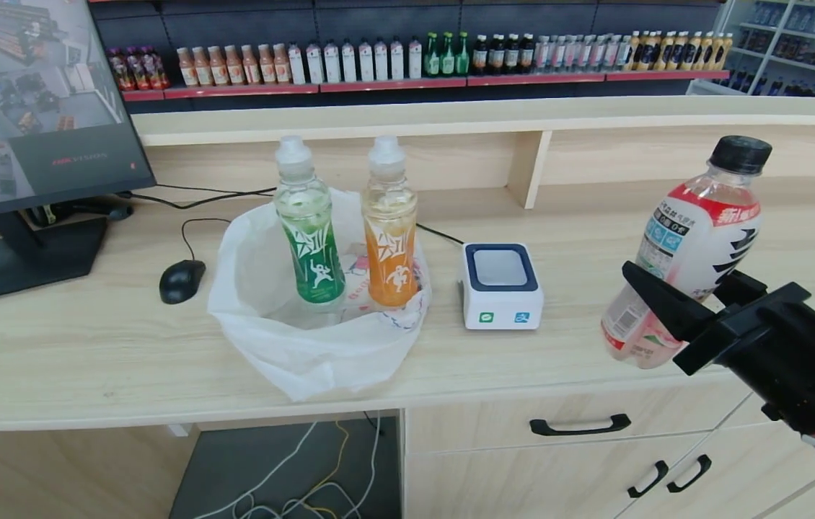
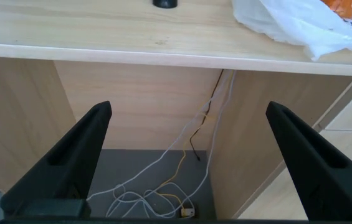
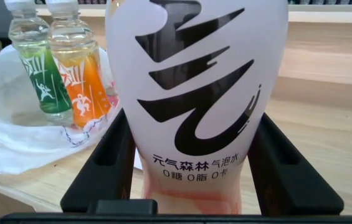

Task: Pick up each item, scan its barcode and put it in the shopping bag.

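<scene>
Where the right gripper clamps its lower body, the pink bottle, black-capped and tilted, hangs above the counter's front edge, right of the scanner. Shopping bag, white, left of the scanner: holds a green bottle and an orange bottle, upright, side by side. Left gripper: jaws wide apart, holding nothing, in front of the counter edge, facing loose cables. Mouse beside the bag.
</scene>
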Motion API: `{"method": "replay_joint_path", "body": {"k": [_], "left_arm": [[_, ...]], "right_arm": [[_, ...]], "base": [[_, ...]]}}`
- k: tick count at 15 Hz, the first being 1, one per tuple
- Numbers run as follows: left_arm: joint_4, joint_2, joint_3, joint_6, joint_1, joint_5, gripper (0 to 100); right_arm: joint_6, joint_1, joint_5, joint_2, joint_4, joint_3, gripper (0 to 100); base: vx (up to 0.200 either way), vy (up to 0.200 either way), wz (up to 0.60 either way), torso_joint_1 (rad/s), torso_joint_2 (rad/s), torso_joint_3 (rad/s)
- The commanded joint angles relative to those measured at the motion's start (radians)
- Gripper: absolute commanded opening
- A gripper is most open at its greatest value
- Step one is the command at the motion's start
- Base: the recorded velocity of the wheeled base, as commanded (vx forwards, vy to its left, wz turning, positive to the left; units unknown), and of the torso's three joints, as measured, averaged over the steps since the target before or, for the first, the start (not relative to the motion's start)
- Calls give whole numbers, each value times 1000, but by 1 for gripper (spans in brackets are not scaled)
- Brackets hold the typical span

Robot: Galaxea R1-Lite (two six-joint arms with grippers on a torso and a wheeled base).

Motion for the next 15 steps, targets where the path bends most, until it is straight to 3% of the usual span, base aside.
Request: {"method": "replay_joint_path", "body": {"k": [1,9,11,15], "left_arm": [[0,0,0,1,1,0,100],[0,0,0,6,1,0,100],[0,0,0,6,1,0,100],[0,0,-2,6,1,0,100]], "right_arm": [[-1,3,0,-2,-1,2,0],[-62,17,1,-8,-1,-43,0],[-136,17,12,5,-1,-76,0],[-435,-79,411,119,-1,-291,0]], "base": [[0,200,0,7,2,2],[0,25,0,1,0,0],[0,0,0,0,0,0],[0,0,0,0,0,0]]}}
